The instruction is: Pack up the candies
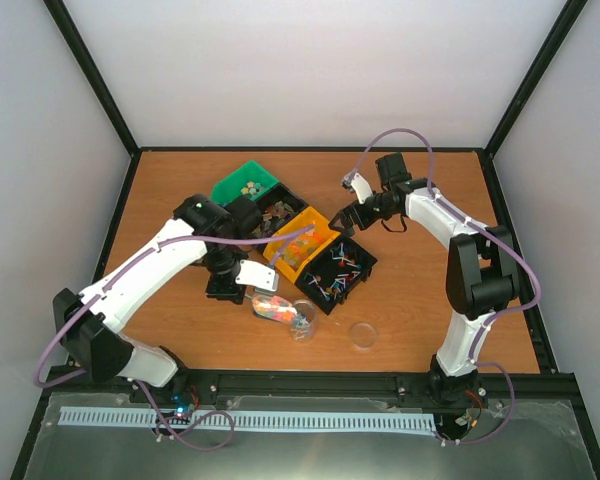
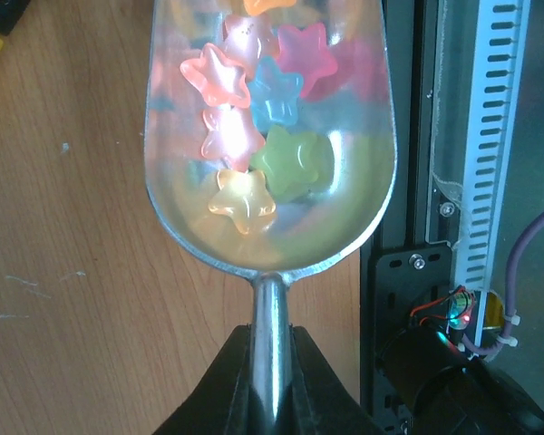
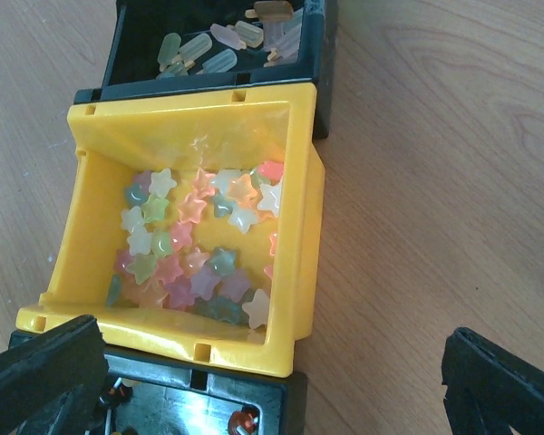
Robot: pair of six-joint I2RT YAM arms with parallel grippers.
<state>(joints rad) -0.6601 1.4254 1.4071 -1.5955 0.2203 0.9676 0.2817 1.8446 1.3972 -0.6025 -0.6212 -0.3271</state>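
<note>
My left gripper (image 2: 272,333) is shut on the handle of a silver metal scoop (image 2: 270,190). The scoop holds several star-shaped candies (image 2: 254,136) in pink, blue, green and orange. In the top view the loaded scoop (image 1: 272,305) lies level, its tip beside a clear jar (image 1: 303,320). My right gripper (image 3: 272,385) is open and hovers beside a yellow bin (image 3: 295,227) full of pastel star candies (image 3: 190,245), holding nothing. In the top view that right gripper (image 1: 345,215) is just right of the yellow bin (image 1: 302,240).
A green bin (image 1: 245,185), a dark bin (image 1: 280,205) and a black bin (image 1: 338,272) of small lollipops flank the yellow one. A clear round lid (image 1: 362,335) lies right of the jar. A black rail (image 2: 408,272) runs along the table's near edge.
</note>
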